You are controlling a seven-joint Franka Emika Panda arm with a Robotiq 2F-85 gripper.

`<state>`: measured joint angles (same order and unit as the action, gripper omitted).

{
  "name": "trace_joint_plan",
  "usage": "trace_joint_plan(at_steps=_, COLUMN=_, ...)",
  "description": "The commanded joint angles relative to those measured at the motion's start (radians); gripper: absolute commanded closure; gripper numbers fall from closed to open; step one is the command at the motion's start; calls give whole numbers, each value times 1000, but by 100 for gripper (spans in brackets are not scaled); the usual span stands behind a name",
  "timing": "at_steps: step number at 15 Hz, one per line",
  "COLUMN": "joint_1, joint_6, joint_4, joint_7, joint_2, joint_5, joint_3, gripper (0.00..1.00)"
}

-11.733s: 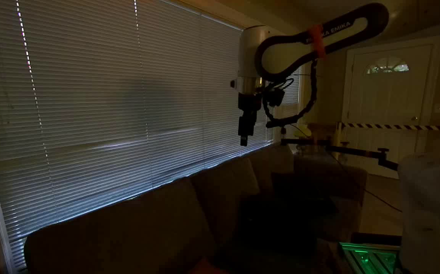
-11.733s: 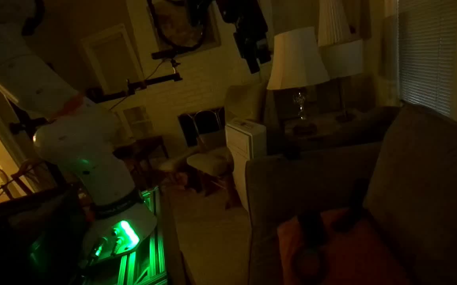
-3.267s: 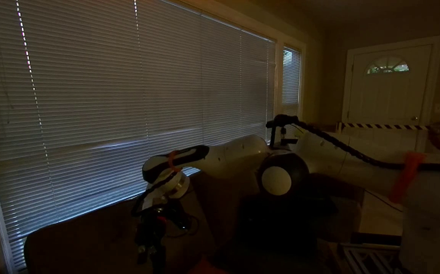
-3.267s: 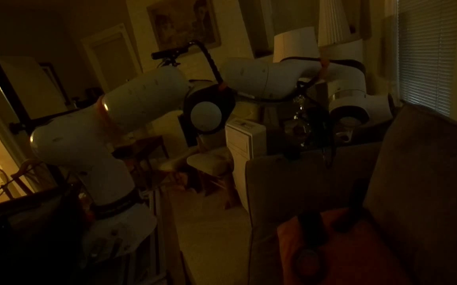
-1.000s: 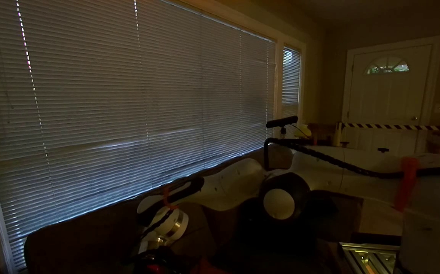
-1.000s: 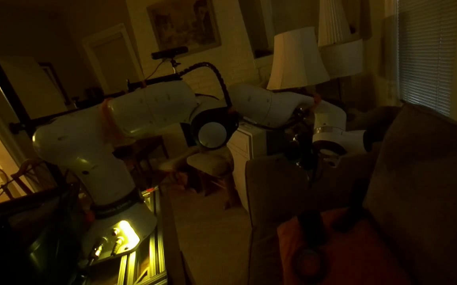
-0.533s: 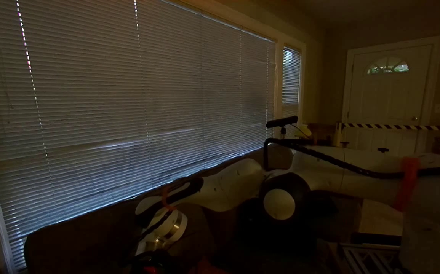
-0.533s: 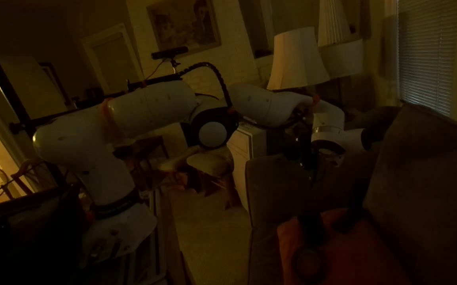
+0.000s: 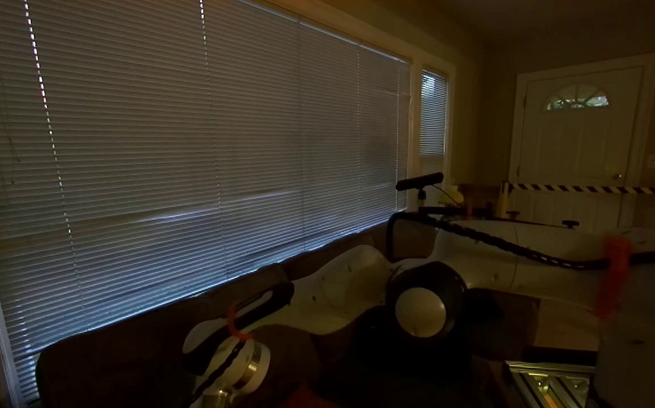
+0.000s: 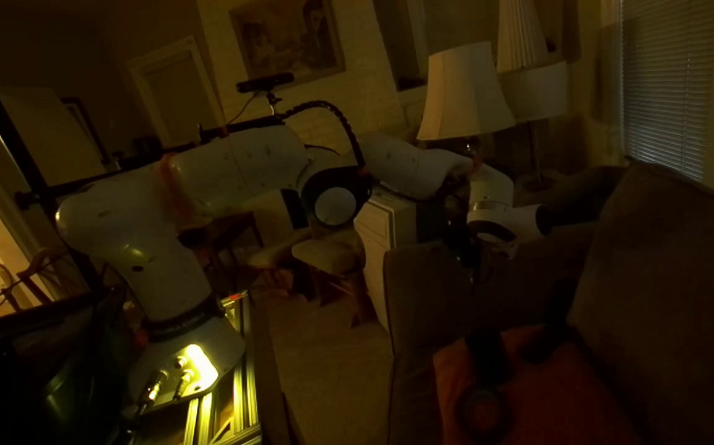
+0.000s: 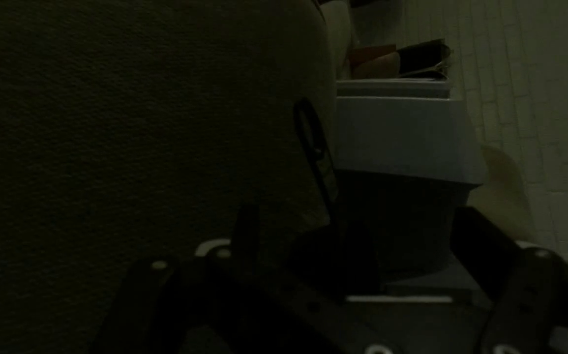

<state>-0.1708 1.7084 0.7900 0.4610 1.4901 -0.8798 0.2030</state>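
A black thing point(image 11: 328, 205) is nearest me, at the edge of the sofa point(image 11: 141, 123), with a thin stem and a loop at its far end. Its near part fades into the dark, so I can't tell what it is or what bears it. I'd judge it light and stiff, perhaps smooth enough to slide, and not very fragile. The straight stem looks the best place to take hold; gripped by the loop, it might twist.

My gripper point(image 11: 356, 216) is spread wide, with nothing pinched that I can see. The dark part shows between my fingers point(image 11: 485, 250); whether either touches it is too dim to tell.

Just past the sofa's edge stands a white box point(image 11: 406, 132), and beyond that a pale brick wall point(image 11: 524, 98). In an exterior view, an orange cushion point(image 10: 554, 395) lies on the sofa, with a white lampshade point(image 10: 465, 93) farther back. Farthest out, in an exterior view, are wide blinds point(image 9: 191, 113) and a door point(image 9: 577, 136).
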Motion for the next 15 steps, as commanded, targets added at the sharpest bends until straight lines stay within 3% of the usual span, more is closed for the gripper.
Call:
trace_joint_plan(at_steps=1, joint_1=18, joint_6=11, joint_4=41, joint_7=36, joint_2=0, joint_5=25, joint_3=2, gripper=0)
trace_joint_plan(at_steps=15, joint_1=43, joint_6=0, joint_4=58, joint_7=139, joint_2=-1, joint_5=76, joint_3=20, gripper=0)
